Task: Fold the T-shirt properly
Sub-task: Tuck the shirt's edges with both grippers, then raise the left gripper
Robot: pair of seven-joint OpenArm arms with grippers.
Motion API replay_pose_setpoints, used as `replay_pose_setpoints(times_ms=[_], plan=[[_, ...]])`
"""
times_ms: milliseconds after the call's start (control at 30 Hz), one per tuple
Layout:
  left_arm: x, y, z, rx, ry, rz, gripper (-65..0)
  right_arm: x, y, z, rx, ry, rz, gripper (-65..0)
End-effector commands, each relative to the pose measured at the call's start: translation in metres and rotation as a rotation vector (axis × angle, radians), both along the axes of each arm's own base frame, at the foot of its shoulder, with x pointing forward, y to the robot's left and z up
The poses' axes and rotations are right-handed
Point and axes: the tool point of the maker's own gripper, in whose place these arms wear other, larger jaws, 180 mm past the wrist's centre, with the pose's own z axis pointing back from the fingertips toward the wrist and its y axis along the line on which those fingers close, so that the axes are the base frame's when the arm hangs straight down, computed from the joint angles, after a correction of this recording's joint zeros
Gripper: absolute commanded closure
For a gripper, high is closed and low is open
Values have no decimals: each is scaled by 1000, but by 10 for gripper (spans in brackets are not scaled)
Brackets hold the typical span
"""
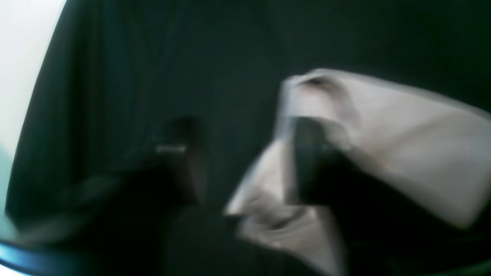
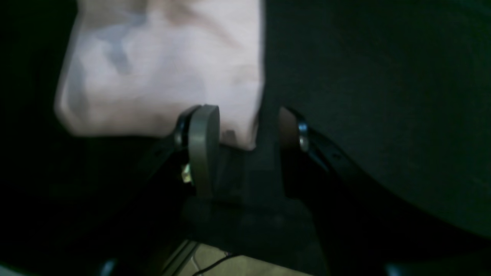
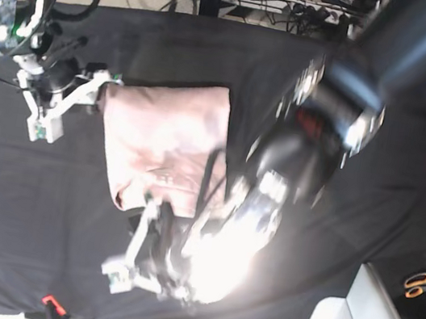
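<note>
Black cloth (image 3: 369,202) is covering the whole worktop, and the T-shirt (image 3: 166,147), pale pink and partly folded, is lying on it left of centre. At the shirt's far left corner the right end effector (image 3: 98,87) is sitting against the hem; in the right wrist view (image 2: 238,126) its fingers (image 2: 203,142) are standing apart with the shirt's edge lying between them, not pinched. At the near edge of the shirt the left end effector (image 3: 152,241) is blurring in the base view, washed out by glare. In the left wrist view, two dark fingers are showing apart with pink fabric (image 1: 383,145) behind the right one, but I cannot tell whether they are gripping. Orange-handled scissors (image 3: 421,283) are lying at the far right.
</note>
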Motion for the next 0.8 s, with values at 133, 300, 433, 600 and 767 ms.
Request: replay_pose_setpoints(times_ms=[133,300,433,600,767], plan=[[-52,14,-20,-77,30,70,0,3,23,8,28,-35,62,-96],[-100,14,-60,-107,140,73,0,17,34,3,36,-34,90,-5],[-113,8,-70,-146,158,68,0,29,43,-6,39,-15,115,-3],[-118,14,-80,-125,183,73,0,43,49,-15,32,4,136,-5],[-124,29,-91,-88,198,76,0,52,48,-35,38,59,110,-5]])
